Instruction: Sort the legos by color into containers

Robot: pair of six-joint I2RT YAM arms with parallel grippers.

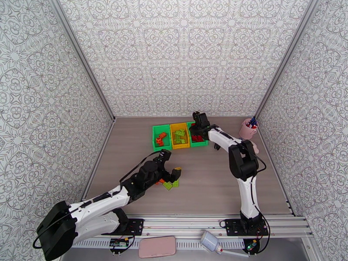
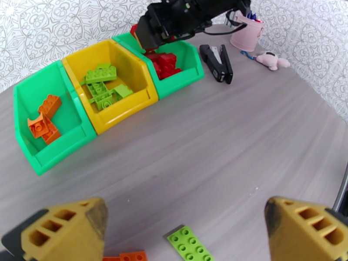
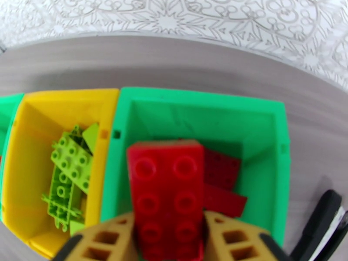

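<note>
Hovering over the right green bin point(image 3: 200, 94), our right gripper point(image 3: 169, 240) pinches a red brick point(image 3: 167, 192); our left gripper point(image 2: 187, 222) hangs spread wide above a lime brick point(image 2: 191, 244).

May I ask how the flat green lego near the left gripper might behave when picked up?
The green lego looks like rigid plastic, so it probably won't flex. Lying flat on the table, it should slide rather than roll, and its low edges may be hard to pinch.
</note>
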